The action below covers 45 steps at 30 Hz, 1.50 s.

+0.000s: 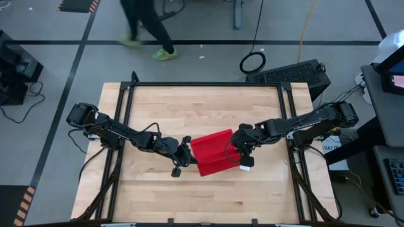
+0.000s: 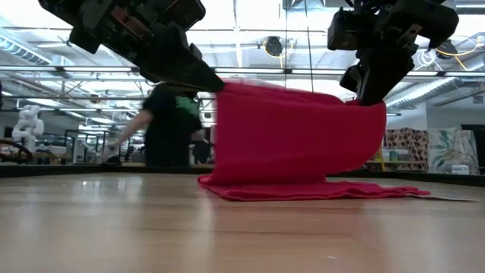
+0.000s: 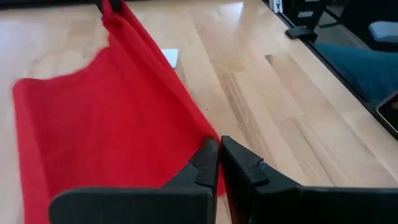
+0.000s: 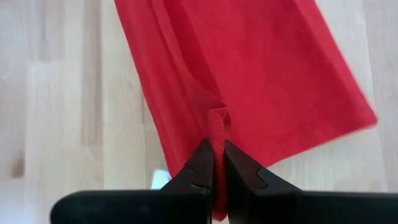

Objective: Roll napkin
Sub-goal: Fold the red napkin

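While lifted at table centre, one napkin (image 1: 213, 151): left gripper (image 1: 185, 153) at 9 o'clock, right gripper (image 1: 238, 151) at 3 o'clock, both clamped on it.

Both arms reach inward over the table (image 1: 158, 107), the left gripper (image 3: 219, 152) and right gripper (image 4: 219, 155) raised above its middle, each pinched tight on a napkin (image 1: 213, 151) edge.

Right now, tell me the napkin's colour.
Plain bright red napkin, no pattern; clearest in the right wrist view.
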Tool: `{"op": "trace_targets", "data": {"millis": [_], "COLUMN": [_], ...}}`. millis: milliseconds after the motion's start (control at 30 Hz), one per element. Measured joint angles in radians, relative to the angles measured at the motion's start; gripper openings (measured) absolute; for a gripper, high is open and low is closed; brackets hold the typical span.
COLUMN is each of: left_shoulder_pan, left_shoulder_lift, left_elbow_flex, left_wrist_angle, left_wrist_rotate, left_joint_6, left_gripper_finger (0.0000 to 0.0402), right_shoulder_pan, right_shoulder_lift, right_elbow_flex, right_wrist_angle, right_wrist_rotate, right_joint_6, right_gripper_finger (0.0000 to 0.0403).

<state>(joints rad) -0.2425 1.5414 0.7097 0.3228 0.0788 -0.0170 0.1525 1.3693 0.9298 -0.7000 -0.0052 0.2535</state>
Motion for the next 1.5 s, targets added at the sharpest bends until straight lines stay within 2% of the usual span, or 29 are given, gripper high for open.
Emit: {"op": "trace_targets", "data": {"millis": [333,533,600,833,967,1067,1200,1367,1500], "left_shoulder_pan": [-0.011,-0.009,-0.011,-0.090,-0.124,-0.145,-0.167,-0.166,-0.164], "left_shoulder_lift": [0.000,0.000,0.002,0.134,0.234,0.314,0.422,0.494,0.535], "left_elbow_flex": [-0.001,-0.001,-0.001,-0.001,0.025,0.095,0.192,0.298,0.358], "left_wrist_angle": [0.003,0.000,0.014,0.261,0.432,0.426,0.387,0.285,0.208], "left_wrist_rotate": [0.002,-0.109,-0.112,-0.077,-0.099,-0.124,-0.177,-0.267,-0.290], "left_joint_6": [-0.002,-0.002,-0.002,0.032,-0.029,-0.075,-0.052,-0.048,-0.055], "left_gripper_finger": [0.0098,0.0131,0.0134,0.0135,0.0135,0.0135,0.0155,0.0193,0.0202], "right_shoulder_pan": [0.000,0.000,0.000,0.000,0.000,0.000,0.000,0.000,0.000], "right_shoulder_lift": [0.000,0.000,0.000,0.000,0.000,0.000,0.000,0.000,0.000], "right_elbow_flex": [-0.003,-0.002,-0.002,-0.001,-0.001,-0.001,0.000,0.000,0.000], "right_wrist_angle": [-0.051,-0.040,-0.036,-0.004,-0.004,-0.003,-0.002,0.000,0.001], "right_wrist_rotate": [0.005,0.005,0.005,0.005,0.009,0.011,0.012,0.013,0.013], "right_joint_6": [0.026,0.031,0.033,0.034,0.048,0.060,0.075,0.076,0.076], "right_gripper_finger": [0.0009,0.0009,0.0009,0.0009,0.0009,0.0009,0.0009,0.0009,0.0009]}}
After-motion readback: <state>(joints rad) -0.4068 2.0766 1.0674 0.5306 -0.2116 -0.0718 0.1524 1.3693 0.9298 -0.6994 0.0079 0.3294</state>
